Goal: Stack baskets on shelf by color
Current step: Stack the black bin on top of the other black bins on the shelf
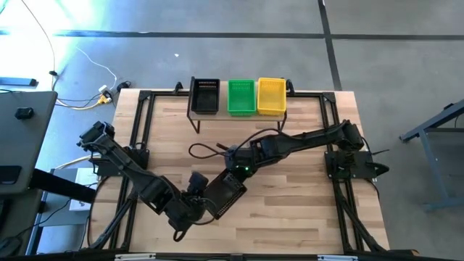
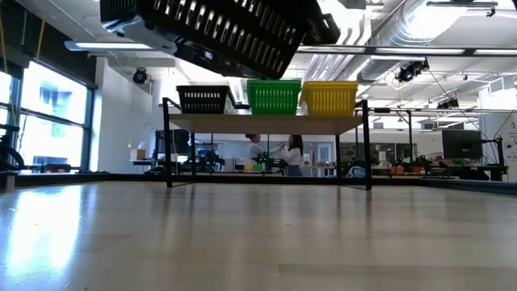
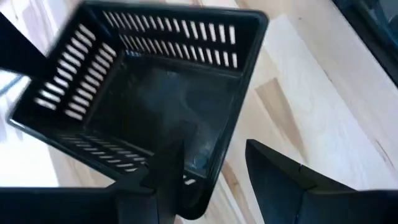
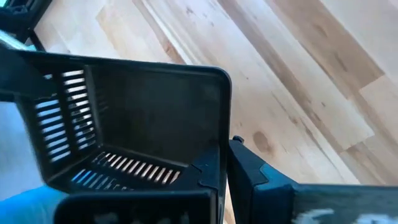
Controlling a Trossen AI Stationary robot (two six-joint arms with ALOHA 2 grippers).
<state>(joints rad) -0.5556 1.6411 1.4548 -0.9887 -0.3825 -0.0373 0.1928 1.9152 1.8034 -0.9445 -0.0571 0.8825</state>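
Butcher-block tabletop (image 1: 290, 181), pale wood planks w/ visible grain, fills the scene; behind it in the low view is a big workshop w/ ducts on the ceiling, and two people far off, too small to read.

At the table's far edge, well apart from both grippers, stands the low narrow shelf w/ light wood plank top and black metal legs (image 2: 266, 124). On it sit three stacks of perforated plastic baskets in a row: black basket stack (image 1: 204, 95), green basket stack (image 1: 241, 96), yellow basket stack (image 1: 272, 96). How many baskets are in each stack can't be made out from above or from the low view.

Near the table's front-middle, one black rectangular slotted plastic basket (image 1: 223, 194) is held tilted, off the wood. In the low view only its underside and slotted wall show, cut off at the frame top (image 2: 234, 36).

Left gripper (image 1: 194, 199) is at the basket's edge nearest it; wrist cam shows one dark finger (image 3: 168, 180) inside the rim and the other outside, still part open around the wall. Right gripper (image 1: 235, 168) meets the opposite edge; its finger (image 4: 249, 171) sits just outside the basket corner, the other finger is inside the wall, so it looks clamped on the rim.

Basket interior is smooth, glossy, w/ rows of narrow vertical slots and rounded corners.
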